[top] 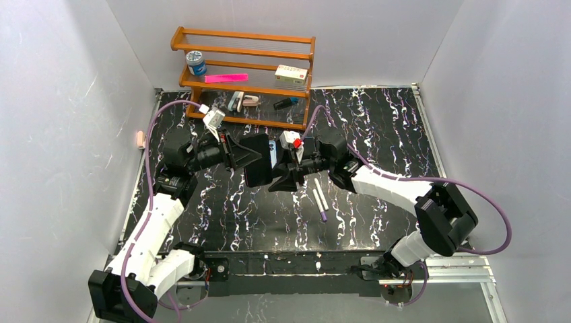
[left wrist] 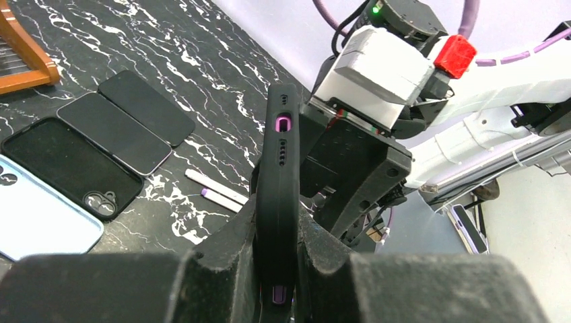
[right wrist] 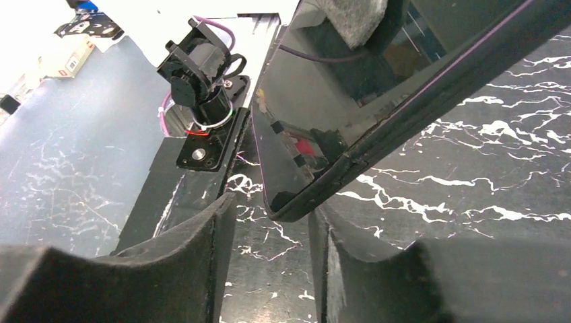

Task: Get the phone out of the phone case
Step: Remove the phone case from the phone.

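I have the left gripper [left wrist: 276, 272] clenched on the black phone case [left wrist: 278, 175], which stands edge-up above the marbled table [left wrist: 202, 60], between the two arms. The purple-edged phone [right wrist: 316, 114] sits inside the case, its glass facing the right arm. The right gripper [right wrist: 269, 262] is spread, fingers straddling a corner of the phone without pinching it. Two white pens [top: 319, 199] lie on the table nearby
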You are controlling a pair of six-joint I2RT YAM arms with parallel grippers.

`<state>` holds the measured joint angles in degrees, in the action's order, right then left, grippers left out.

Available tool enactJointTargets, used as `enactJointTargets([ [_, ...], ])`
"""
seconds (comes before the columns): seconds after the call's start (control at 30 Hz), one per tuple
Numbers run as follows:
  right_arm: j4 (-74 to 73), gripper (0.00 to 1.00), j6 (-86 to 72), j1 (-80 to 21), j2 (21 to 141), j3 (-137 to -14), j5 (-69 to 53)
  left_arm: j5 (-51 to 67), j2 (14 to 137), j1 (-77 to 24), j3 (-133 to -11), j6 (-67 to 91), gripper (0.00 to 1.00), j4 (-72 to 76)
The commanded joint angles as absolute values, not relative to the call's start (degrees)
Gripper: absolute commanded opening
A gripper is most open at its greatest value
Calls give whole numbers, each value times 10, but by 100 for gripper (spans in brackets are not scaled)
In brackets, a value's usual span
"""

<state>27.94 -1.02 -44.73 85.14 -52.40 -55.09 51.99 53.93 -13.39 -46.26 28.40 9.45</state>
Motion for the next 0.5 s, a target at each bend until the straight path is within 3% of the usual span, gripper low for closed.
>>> enactJointTargets([
  [0.0,287,46,-1,-454,858,-553,-575,559,528,-133,-477,298,0,141],
  [0.33,269,4,34,-457,859,-570,-576,579,531,-133,-477,327,0,142],
  [0.47,236,1,73,-470,853,-578,-552,584,533,-133,-473,346,0,145],
])
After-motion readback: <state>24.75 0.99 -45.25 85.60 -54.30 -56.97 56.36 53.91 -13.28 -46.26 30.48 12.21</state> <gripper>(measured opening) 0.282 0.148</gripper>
